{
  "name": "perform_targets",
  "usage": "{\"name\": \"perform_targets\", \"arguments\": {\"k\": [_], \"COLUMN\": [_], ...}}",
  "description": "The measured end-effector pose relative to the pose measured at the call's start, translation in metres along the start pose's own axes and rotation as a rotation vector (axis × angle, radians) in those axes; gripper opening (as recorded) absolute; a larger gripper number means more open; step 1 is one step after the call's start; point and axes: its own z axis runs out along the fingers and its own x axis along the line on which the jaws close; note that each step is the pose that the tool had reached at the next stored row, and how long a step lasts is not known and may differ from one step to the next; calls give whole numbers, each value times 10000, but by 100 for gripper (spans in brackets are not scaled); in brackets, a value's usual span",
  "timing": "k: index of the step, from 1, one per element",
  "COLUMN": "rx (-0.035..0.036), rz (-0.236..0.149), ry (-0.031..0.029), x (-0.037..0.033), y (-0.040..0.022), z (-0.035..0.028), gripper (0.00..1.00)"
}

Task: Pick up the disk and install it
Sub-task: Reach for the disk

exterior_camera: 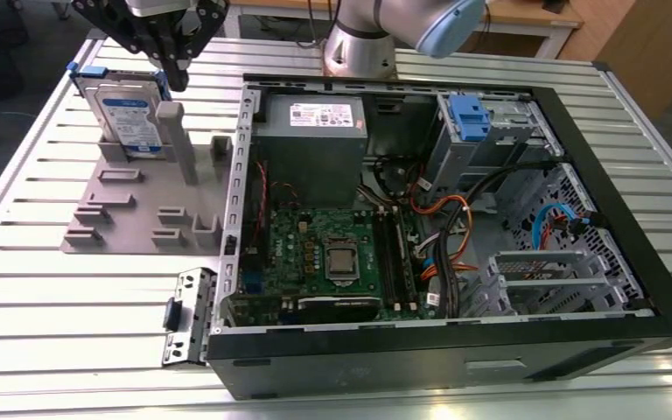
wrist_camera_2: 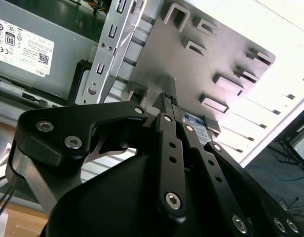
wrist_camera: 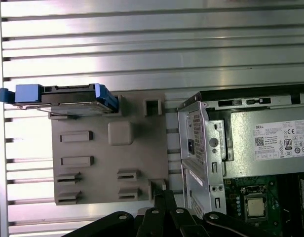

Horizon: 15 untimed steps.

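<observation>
The black fingers [exterior_camera: 179, 79] are drawn together and empty. They hang near, not touching, the flat silver hard drive in blue rails [exterior_camera: 126, 114], which stands on edge in a grey slotted holder [exterior_camera: 137, 219]. I judge this the pick-up approach; gripping calls for parted fingers. A ribbed aluminium surface [exterior_camera: 32, 332] carries the open black computer case [exterior_camera: 663, 306], with a wooden cabinet [exterior_camera: 646, 44] beyond.

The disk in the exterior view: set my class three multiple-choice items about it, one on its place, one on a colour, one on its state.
1. The disk sits: A in the drive cage; B on the grey plate beside the computer case; C on the power supply.
2. Its rails are: A red; B blue; C yellow.
3. The disk: A lies flat; B leans on the case; C stands on edge.
Key: 1 B, it rests on the plate, outside the case; 2 B, blue plastic frames it; 3 C, its label faces sideways.
</observation>
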Motion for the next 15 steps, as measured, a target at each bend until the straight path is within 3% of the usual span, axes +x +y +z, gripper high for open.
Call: {"name": "perform_targets", "arguments": {"k": [15], "rx": [0], "rz": [0], "ry": [0], "x": [135], "y": [-10], "z": [-3], "gripper": [10]}}
